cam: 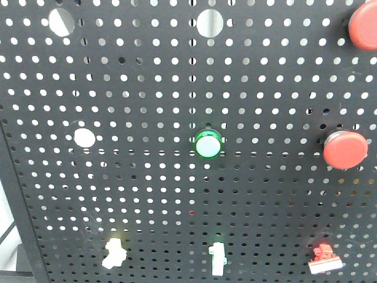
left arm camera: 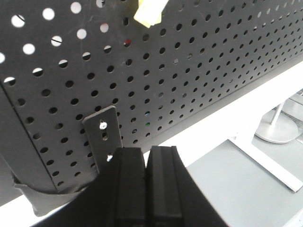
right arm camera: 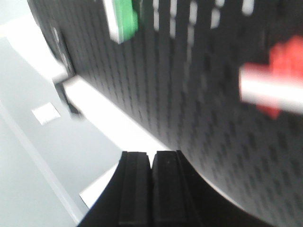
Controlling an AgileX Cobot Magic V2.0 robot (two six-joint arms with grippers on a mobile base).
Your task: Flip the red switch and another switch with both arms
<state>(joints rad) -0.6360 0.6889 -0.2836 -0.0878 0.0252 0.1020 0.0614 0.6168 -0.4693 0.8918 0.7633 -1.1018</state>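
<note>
Left gripper: flat black pads pressed together, nothing between, touching nothing. It sits below pale-yellow switch, well apart.
Right gripper: pads likewise closed tight, empty. It sits below and left of red switch; view blurred.
In front view, locate red switch at bottom right of matte black perforated pegboard, white lever bar along its lower edge. Pale-yellow switch sits bottom left, white toggle with green base between them.
Round red push buttons at right edge; green-ringed round button at centre.
</note>
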